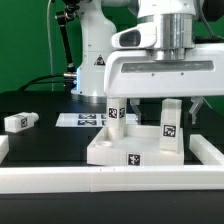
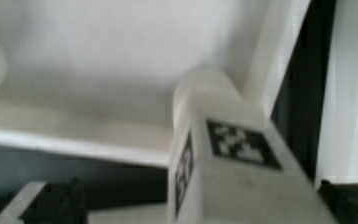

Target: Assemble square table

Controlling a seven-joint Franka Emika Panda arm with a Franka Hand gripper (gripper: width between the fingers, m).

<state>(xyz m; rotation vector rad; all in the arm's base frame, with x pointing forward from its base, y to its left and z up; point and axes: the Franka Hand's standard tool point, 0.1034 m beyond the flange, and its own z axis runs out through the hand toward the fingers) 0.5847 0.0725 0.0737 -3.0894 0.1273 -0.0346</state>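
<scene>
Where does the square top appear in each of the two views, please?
Exterior view: the square top sits in the lower middle of the picture.
Wrist view: its white floor and rim fill most of the picture.
Shared landmark: a tagged upright leg block, probably the same one.

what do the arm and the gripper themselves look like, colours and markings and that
The arm is glossy white with rounded casings, dark seams at the joints and a small dark mark low on its casing. A grey cylindrical wrist sits on the wide, blocky white gripper. A black cable runs beside the arm.
</scene>
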